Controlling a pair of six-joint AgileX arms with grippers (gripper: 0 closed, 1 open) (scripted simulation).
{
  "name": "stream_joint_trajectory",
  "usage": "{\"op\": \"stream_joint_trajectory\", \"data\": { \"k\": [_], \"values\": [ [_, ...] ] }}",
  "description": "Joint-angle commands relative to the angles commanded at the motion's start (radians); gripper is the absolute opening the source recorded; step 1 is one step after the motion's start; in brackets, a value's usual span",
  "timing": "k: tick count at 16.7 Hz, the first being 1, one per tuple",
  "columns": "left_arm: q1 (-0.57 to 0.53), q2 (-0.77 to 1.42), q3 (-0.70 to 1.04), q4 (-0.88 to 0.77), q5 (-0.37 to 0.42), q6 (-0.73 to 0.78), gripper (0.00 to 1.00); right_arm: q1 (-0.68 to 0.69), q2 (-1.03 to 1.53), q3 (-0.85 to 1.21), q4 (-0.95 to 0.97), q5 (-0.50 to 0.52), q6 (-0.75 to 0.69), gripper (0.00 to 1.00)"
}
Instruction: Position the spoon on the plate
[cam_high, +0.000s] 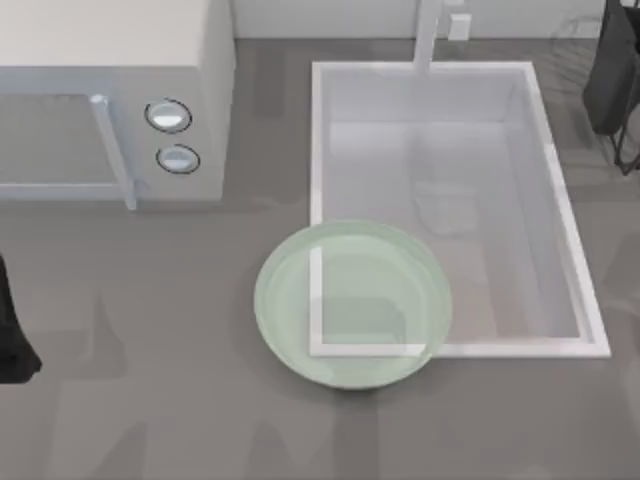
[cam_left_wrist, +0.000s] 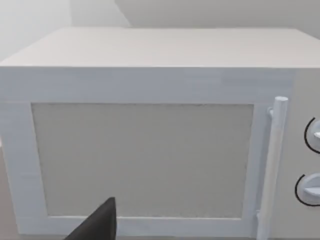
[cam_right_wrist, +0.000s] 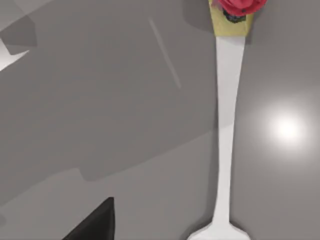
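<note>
Lying flat on the grey tabletop (cam_right_wrist: 100, 100) beneath the right arm's wrist camera, the spoon (cam_right_wrist: 226, 130) awaits pickup. The plate (cam_high: 352, 305) overlaps the sink's (cam_high: 560, 220) corner. Whether either gripper is parted cannot be told.

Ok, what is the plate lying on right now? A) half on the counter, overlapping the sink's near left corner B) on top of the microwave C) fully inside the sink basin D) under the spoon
A: in the top view the plate straddles the sink rim at its near left corner, the white edge showing through the green, with the plate's left part over the counter.
</note>
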Motion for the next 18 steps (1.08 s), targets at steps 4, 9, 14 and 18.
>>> {"op": "stream_joint_trajectory", "data": {
  "k": [4,9,14,18],
  "values": [
    [0.0,0.0,0.0,0.0,0.0,0.0,1.0,-0.002,0.02,0.016,-0.012,0.0,-0.016,1.0],
    [0.0,0.0,0.0,0.0,0.0,0.0,1.0,0.002,0.036,-0.011,0.029,0.0,-0.012,1.0],
    [0.0,0.0,0.0,0.0,0.0,0.0,1.0,0.002,0.14,-0.128,0.259,0.0,-0.009,1.0],
    [0.0,0.0,0.0,0.0,0.0,0.0,1.0,0.002,0.211,-0.205,0.401,0.0,-0.008,1.0]
  ]
}}
